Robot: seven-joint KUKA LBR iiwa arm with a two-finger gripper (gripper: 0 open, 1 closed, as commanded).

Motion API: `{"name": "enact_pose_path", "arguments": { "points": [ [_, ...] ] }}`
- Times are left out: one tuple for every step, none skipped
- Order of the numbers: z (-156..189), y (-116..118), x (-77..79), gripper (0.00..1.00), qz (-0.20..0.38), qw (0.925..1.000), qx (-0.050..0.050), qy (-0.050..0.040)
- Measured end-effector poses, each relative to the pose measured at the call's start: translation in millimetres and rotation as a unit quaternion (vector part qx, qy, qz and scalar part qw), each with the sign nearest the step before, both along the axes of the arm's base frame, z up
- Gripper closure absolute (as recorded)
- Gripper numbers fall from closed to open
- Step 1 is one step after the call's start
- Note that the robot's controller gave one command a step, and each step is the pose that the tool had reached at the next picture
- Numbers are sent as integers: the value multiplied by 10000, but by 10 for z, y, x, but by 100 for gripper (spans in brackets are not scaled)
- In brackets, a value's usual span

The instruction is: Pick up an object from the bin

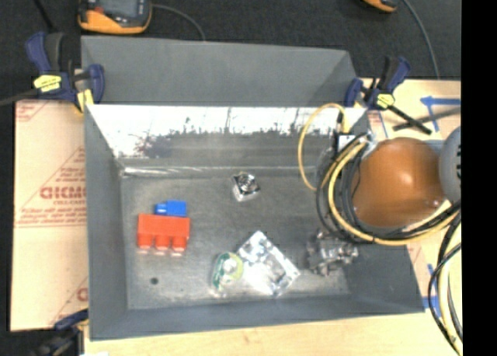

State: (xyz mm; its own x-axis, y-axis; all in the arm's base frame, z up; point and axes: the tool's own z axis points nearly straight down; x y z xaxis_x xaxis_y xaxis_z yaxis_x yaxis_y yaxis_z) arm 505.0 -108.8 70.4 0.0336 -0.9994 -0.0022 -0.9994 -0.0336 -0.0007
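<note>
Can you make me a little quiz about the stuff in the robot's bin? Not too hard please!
1. True or false: the red block lies in the left part of the bin.
2. Fill in the colour: the little piece lying close by the red block, on the side towards the far wall, is ____.
3. Which thing lies nearest the gripper?
A) the red block
B) the clear crinkly packet
C) the little piece

Key:
1. True
2. Blue
3. B
</note>
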Motion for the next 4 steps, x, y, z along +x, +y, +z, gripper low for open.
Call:
{"name": "enact_pose_path", "arguments": {
  "points": [
    [1,28,1,0,-3,10000,26,-1],
    [-2,2,-5,100,-2,10000,1,8],
    [707,134,149,100,-3194,9476,10,-25],
    [2049,-54,728,100,-3315,9434,3,-67]
  ]
}}
